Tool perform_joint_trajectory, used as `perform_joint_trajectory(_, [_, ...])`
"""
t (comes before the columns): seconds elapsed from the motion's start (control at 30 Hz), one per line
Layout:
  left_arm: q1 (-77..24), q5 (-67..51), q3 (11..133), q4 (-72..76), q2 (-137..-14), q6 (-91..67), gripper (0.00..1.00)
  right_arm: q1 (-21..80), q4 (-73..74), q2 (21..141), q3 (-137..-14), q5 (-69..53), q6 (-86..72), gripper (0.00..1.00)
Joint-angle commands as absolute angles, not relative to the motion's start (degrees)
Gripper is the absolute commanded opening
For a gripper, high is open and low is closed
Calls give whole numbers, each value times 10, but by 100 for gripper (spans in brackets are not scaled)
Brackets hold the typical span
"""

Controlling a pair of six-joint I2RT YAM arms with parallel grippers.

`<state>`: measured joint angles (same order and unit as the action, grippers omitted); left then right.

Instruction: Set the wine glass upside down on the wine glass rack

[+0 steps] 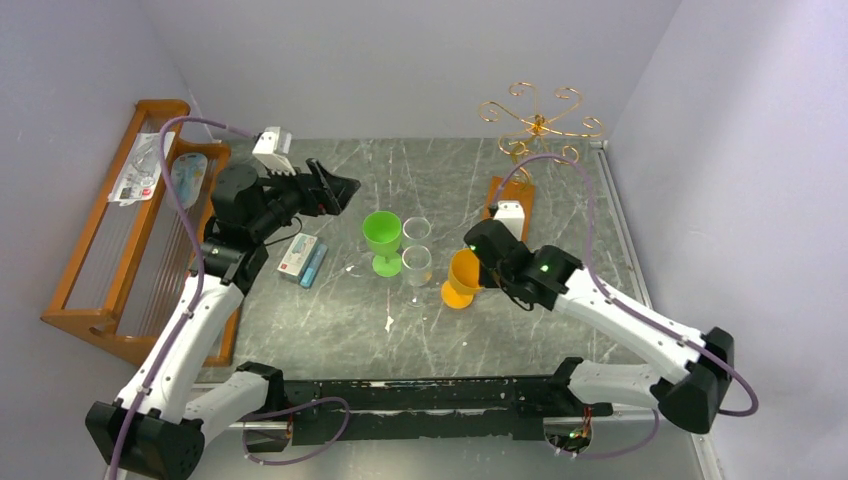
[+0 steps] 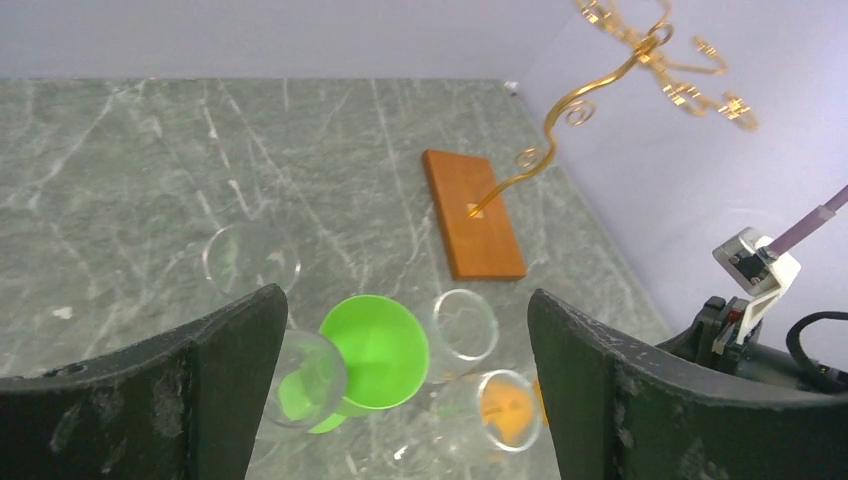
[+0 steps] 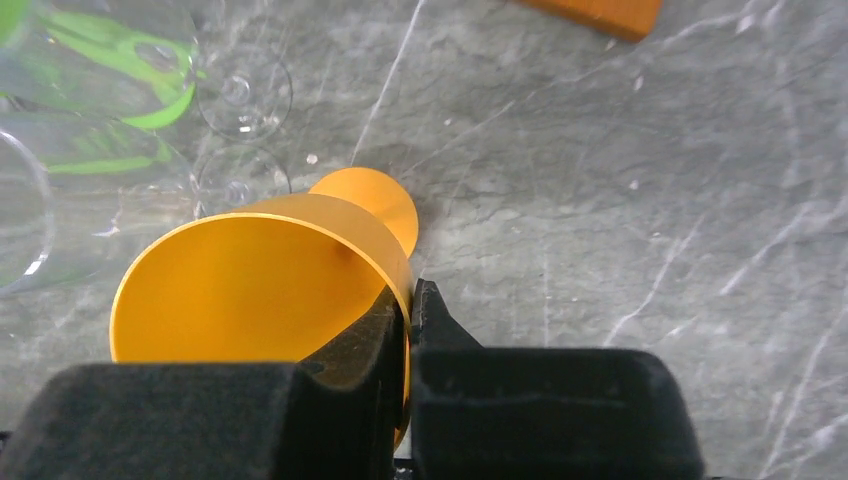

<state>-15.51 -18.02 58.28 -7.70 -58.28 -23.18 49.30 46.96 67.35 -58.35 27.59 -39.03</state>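
Item one, the right pincer (image 3: 410, 300): your right wrist view shows it clamped on the rim of the orange wine glass (image 3: 260, 290), one finger inside the bowl and one outside, with the glass's foot on the table (image 3: 650, 200) just beyond the fingertips. Item two, the left pincer (image 2: 405, 300): its own view shows you the jaws spread wide, holding nothing, with a green glass (image 2: 375, 350) below and between them and clear glasses (image 2: 465, 322) alongside. Item three, the wine glass rack (image 2: 650, 45): gold scrolls on a wooden base (image 2: 473, 212), ahead of the left pincer. Only the top view shows the slatted wooden rack (image 1: 110, 230) behind the left pincer, holding two flat packets (image 1: 135, 180), and a small box (image 1: 298, 257) beside that arm.
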Motion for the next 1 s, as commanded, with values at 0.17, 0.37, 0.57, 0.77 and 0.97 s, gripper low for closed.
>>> perform_joint_trajectory(0.17, [-151,-223,567,25,-526,-409,97,496,413,544,-637,391,-328,0])
perform_joint_trajectory(0.37, [-151,-275,544,98,-529,-490,97,497,144,445,-563,323,-260,0])
perform_joint_trajectory(0.57, [-152,-292,504,163,-525,-605,97,497,-101,423,-501,245,-252,0])
perform_joint_trajectory(0.77, [-162,-292,452,268,-533,-766,97,497,-232,466,-477,177,-255,0])
perform_joint_trajectory(0.97, [-186,-266,434,300,-564,-832,97,496,-359,513,-442,176,-258,0])
